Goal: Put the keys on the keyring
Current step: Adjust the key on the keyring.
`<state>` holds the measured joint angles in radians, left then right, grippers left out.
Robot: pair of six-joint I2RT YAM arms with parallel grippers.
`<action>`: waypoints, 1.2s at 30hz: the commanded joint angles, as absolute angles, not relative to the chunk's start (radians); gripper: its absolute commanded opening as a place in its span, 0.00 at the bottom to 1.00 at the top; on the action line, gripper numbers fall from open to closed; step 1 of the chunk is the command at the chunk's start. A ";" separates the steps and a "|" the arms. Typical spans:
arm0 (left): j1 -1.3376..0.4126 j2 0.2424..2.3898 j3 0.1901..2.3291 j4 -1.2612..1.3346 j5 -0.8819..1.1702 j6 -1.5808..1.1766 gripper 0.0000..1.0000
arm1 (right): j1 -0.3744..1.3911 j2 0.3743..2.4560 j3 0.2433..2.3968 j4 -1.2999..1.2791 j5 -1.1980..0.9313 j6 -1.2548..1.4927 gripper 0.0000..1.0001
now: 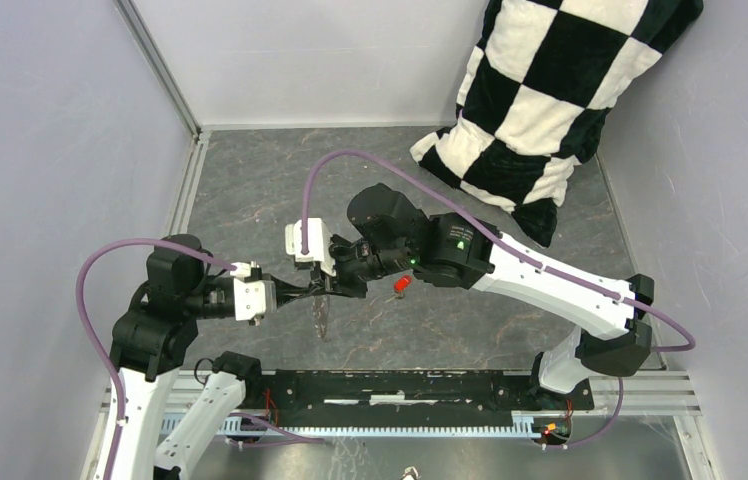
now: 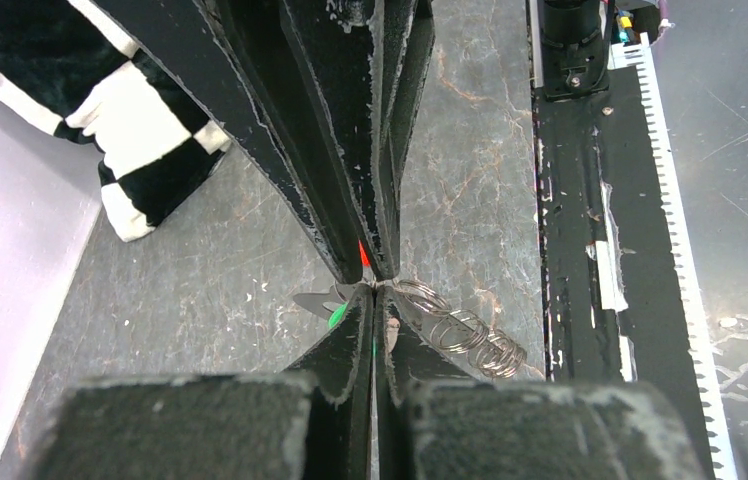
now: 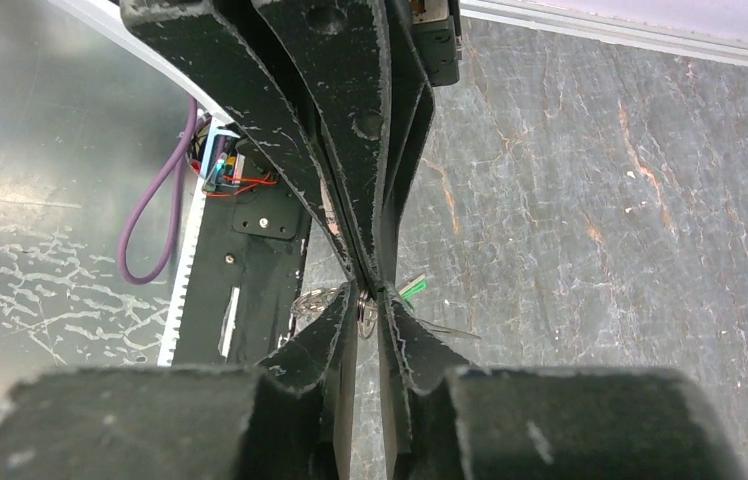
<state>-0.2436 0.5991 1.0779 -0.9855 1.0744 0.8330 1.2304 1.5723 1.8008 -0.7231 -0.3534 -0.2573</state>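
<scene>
Shiny metal keyring (image 2: 465, 335); green key (image 2: 336, 316), plastic head; matt marbled grey tabletop (image 2: 200, 300); plush cloth pillow (image 1: 540, 90).

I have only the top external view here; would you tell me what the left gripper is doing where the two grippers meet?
Observer: In the left wrist view the left gripper is shut, and the keyring trails from its tips as a run of small metal rings.
Operator: Thank you. Where is the green key?
Observer: The right wrist view shows the green key right beside the tips of the right gripper.
Operator: Is the right gripper closed on it?
Observer: A slim gap shows between its fingers, with ring metal in it; whether it grips I cannot tell.
</scene>
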 commanded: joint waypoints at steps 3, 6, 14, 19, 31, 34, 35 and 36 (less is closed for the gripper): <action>-0.244 0.588 1.097 -0.966 1.084 0.866 0.02 | 1.233 1.590 1.821 -0.715 -0.324 -0.261 0.18; -0.243 0.587 1.098 -0.966 1.084 0.867 0.02 | 1.232 1.587 1.814 -0.717 -0.314 -0.265 0.18; -0.242 0.585 1.098 -0.964 1.091 0.866 0.02 | 1.233 1.562 1.785 -0.682 -0.306 -0.267 0.00; -0.244 0.579 1.096 -0.965 1.098 0.862 0.02 | 1.231 1.542 1.771 -0.689 -0.294 -0.276 0.00; -0.243 0.568 1.111 -0.984 1.110 0.830 0.49 | 1.200 1.249 1.374 -0.189 -0.389 -0.144 0.00; -0.243 0.570 1.109 -0.986 1.113 0.842 0.49 | 1.192 1.224 1.320 -0.109 -0.428 -0.099 0.00; -0.243 0.573 1.109 -0.982 1.115 0.844 0.49 | 1.192 1.219 1.305 -0.087 -0.438 -0.084 0.00; -0.243 0.575 1.109 -0.975 1.121 0.843 0.50 | 1.190 1.212 1.278 -0.050 -0.445 -0.059 0.00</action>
